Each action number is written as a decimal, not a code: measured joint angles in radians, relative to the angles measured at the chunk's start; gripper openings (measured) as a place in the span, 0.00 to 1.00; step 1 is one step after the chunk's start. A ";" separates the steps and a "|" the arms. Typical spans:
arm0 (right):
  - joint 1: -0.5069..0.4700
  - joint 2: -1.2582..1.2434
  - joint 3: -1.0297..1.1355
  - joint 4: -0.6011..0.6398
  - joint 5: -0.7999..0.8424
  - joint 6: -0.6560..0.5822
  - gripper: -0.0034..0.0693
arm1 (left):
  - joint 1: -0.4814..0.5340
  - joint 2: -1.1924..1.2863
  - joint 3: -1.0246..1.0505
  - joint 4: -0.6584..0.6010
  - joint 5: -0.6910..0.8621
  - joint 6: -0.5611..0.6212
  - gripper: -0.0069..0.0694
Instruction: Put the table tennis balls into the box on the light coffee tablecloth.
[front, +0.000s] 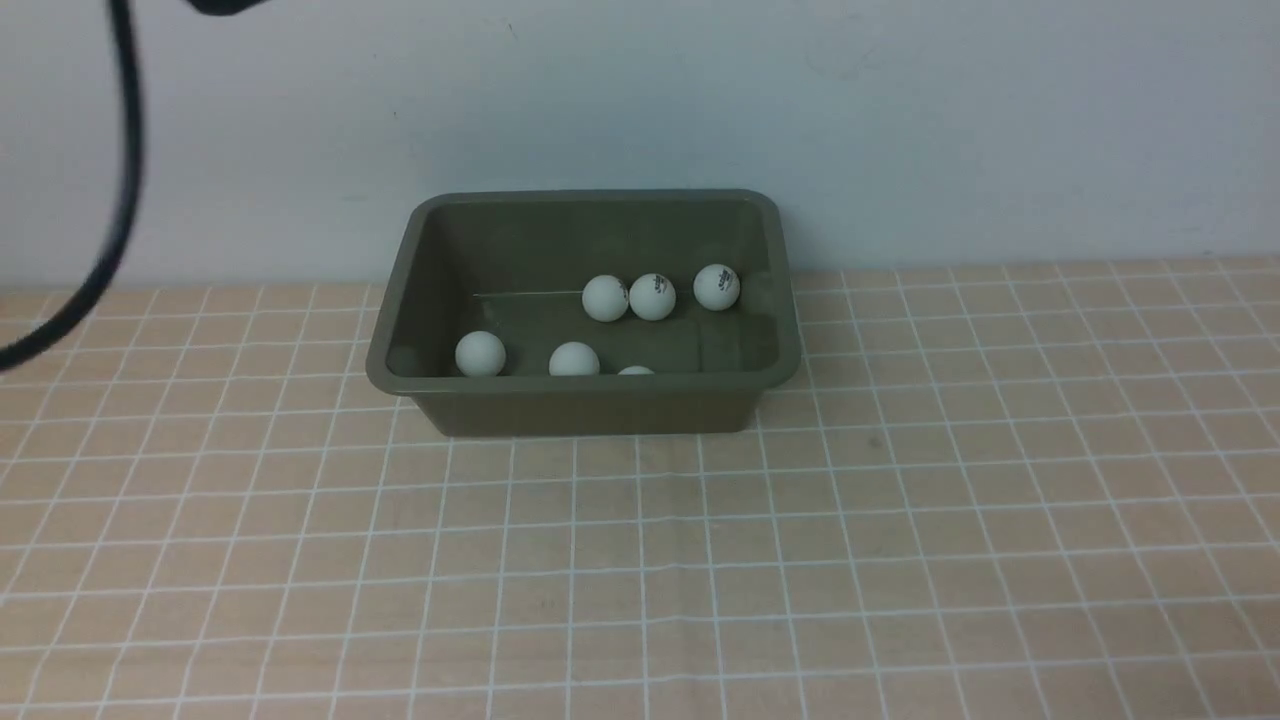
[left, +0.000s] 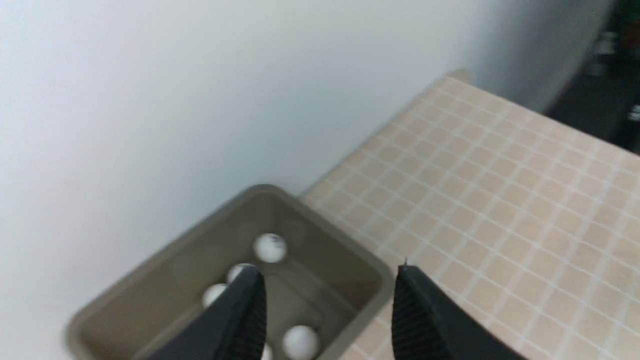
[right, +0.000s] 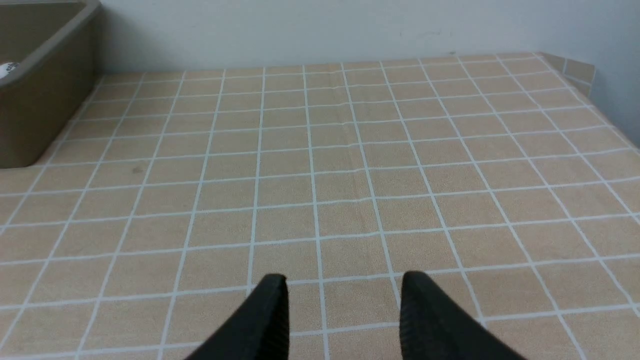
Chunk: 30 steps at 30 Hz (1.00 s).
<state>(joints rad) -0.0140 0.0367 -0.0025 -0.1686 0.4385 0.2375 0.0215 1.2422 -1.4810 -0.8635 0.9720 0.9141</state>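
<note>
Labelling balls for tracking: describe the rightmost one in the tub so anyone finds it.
Find the olive-grey box against the wall on the checked tablecloth. Three balls line its far side; take the right-hand ball. It stands apart, while the other two touch.

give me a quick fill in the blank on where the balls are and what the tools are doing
1. All ____ table tennis balls lie inside the box.
2. The box stands on the checked tablecloth, close to the ____ behind it.
3. Neither the left tool nor the right tool holds anything; both have their jaws ____.

Missing words: six; wall; open
</note>
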 joint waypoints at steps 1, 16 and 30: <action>0.000 0.000 0.000 0.000 0.000 0.000 0.45 | 0.002 -0.065 0.050 0.030 -0.043 -0.005 0.47; 0.000 0.000 0.000 0.000 0.000 0.000 0.45 | 0.002 -0.790 0.963 0.146 -0.528 -0.114 0.47; 0.000 0.000 0.000 0.000 0.000 0.000 0.45 | 0.002 -0.880 1.209 0.764 -0.589 -0.736 0.47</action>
<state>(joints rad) -0.0140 0.0367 -0.0025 -0.1686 0.4385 0.2375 0.0237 0.3622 -0.2716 -0.0997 0.3834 0.1779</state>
